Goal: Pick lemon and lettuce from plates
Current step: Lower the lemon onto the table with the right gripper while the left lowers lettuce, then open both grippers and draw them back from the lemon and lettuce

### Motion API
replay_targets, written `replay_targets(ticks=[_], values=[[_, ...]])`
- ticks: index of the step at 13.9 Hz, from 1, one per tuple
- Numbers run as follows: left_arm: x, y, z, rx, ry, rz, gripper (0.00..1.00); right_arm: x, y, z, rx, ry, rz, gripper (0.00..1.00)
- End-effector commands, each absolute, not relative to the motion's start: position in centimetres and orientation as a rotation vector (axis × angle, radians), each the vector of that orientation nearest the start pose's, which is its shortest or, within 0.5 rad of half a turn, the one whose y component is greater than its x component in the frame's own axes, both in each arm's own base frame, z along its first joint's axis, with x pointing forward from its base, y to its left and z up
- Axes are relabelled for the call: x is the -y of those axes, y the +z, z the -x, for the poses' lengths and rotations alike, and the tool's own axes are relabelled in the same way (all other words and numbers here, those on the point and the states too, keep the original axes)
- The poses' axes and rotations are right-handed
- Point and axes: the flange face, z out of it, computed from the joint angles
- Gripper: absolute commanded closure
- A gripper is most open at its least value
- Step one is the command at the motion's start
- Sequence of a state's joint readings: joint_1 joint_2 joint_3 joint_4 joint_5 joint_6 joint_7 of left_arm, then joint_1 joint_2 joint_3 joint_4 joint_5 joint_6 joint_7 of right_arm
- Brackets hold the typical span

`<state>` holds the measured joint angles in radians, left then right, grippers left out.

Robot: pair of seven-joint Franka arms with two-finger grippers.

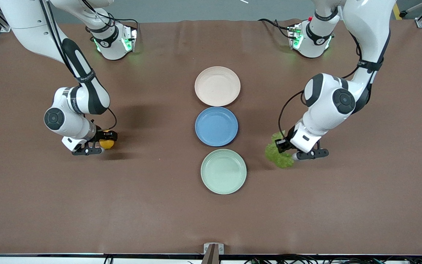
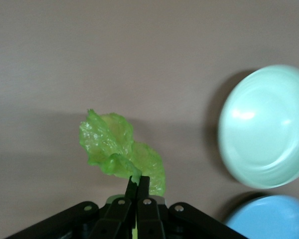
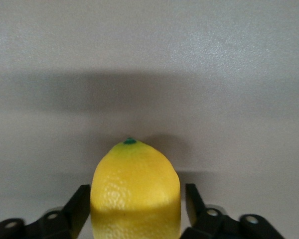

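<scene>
Right gripper point(image 1: 103, 142), wrist bent low over bare table toward the right arm's end, releases the lemon point(image 1: 106, 143); the right wrist view shows its dimpled rind and green tip point(image 3: 130, 141). Left gripper point(image 1: 283, 146), likewise stooped, pinches the crinkled lettuce point(image 1: 278, 154) just beside the mint plate point(image 1: 223, 171). Blue plate point(image 1: 216, 126) and beige-pink plate point(image 1: 217, 86) lie bare, matte.

Worktop point(image 1: 159, 212): three plates in a central row — beige-pink plate point(image 1: 217, 86), blue plate point(image 1: 216, 126), mint plate point(image 1: 223, 171); open passage at both ends
</scene>
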<state>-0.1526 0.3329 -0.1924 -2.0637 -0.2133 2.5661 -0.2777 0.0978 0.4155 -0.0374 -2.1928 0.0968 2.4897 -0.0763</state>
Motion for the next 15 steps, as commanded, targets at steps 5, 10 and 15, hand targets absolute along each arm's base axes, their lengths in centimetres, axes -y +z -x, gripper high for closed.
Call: replay_targets(ticks=[5,10,15], values=[[11.6,23.9,-51.7,-0.192,-0.199,3.287,0.99,-3.0,19.8,-54.8,0.096,0.177,3.076,0.00],[9.3,22.3,-51.1,-0.338,-0.157,3.265,0.97,-2.6,30.1,-61.2,0.114,0.371,3.030,0.00],[9.4,24.0,-52.3,-0.344,-0.215,3.261,0.00,-0.3,41.4,-64.7,0.165,0.365,3.139,0.00]])
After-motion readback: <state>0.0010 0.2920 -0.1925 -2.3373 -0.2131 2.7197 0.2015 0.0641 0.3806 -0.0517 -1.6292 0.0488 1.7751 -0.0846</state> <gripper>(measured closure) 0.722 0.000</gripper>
